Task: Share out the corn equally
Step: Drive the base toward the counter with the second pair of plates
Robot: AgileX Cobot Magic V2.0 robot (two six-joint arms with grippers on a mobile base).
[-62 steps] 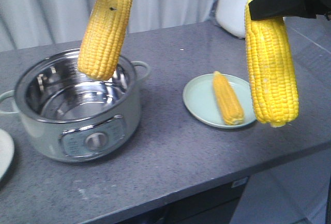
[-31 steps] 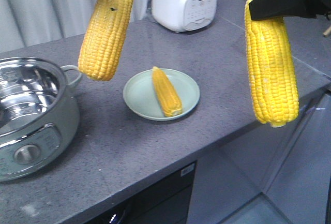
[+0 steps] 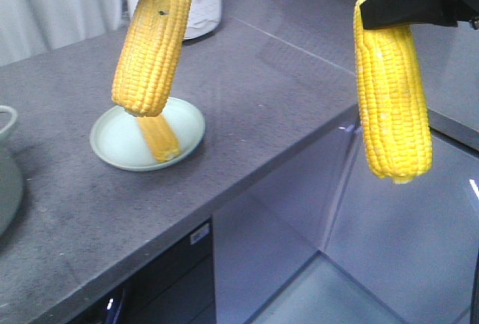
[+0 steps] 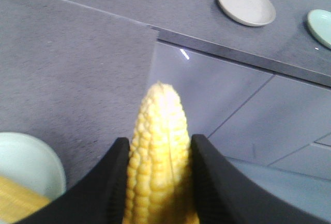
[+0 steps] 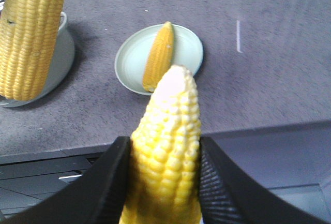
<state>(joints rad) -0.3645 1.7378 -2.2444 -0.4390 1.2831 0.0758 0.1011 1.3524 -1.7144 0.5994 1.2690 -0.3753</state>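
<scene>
Corn cob [image 3: 153, 40], clamped at its top in the left gripper [image 4: 160, 144], is hung near-vertical, free end down, near the green plate [image 3: 112, 143] where another cob [image 3: 161, 138] is laid, tip pointing away. A third cob [image 3: 393, 92] is clamped likewise upright in the right gripper [image 5: 165, 144], beyond the counter [image 3: 262, 92] edge. Plate and counter are seen shifted leftward since earlier.

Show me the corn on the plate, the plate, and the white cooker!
The corn on the plate [image 3: 160, 138]: front view, on the kernels of the part that shows.
The plate [image 3: 112, 141]: front view, on its bare left side.
The cooker [image 3: 206, 6]: front view, on its white front, right of the hanging cob.
</scene>
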